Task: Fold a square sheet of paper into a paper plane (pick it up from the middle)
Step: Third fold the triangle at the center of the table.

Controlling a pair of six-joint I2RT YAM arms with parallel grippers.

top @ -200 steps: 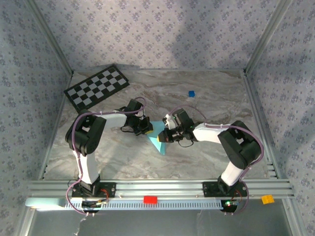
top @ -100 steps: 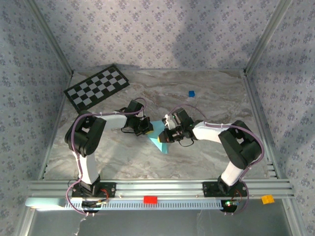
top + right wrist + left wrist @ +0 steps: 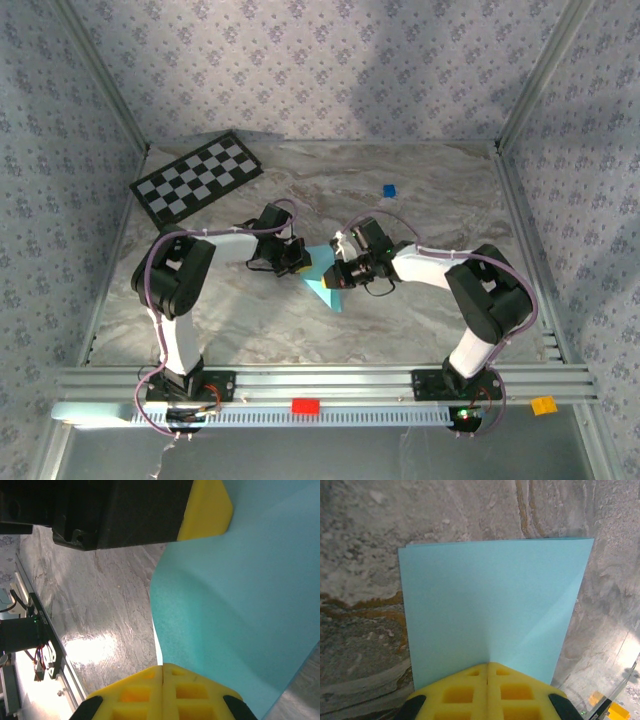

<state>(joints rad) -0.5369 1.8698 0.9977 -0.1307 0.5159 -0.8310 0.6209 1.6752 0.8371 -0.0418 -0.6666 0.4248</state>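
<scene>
The square sheet of paper (image 3: 323,288), light sky-blue and folded over, sits at the table's middle between my two grippers. From the left wrist it is a flat blue rectangle (image 3: 490,600) stretching away from my left gripper (image 3: 487,664), whose yellow pads are shut with the paper's near edge running in at their seam. My left gripper (image 3: 300,262) holds the paper's left side. My right gripper (image 3: 336,278) holds its right side. In the right wrist view the paper (image 3: 235,595) bulges upward, its edge meeting my shut right gripper (image 3: 163,666), and the left gripper's yellow pad (image 3: 205,510) touches its far part.
A black-and-white checkerboard (image 3: 197,178) lies at the back left. A tiny dark-blue cube (image 3: 389,190) sits on the marble table (image 3: 440,200) at the back right. A red block (image 3: 305,406) and a yellow block (image 3: 543,405) rest on the near rail.
Almost nothing has moved: both arms keep their places with shut jaws, and the paper's near tip has shifted very slightly to the right.
</scene>
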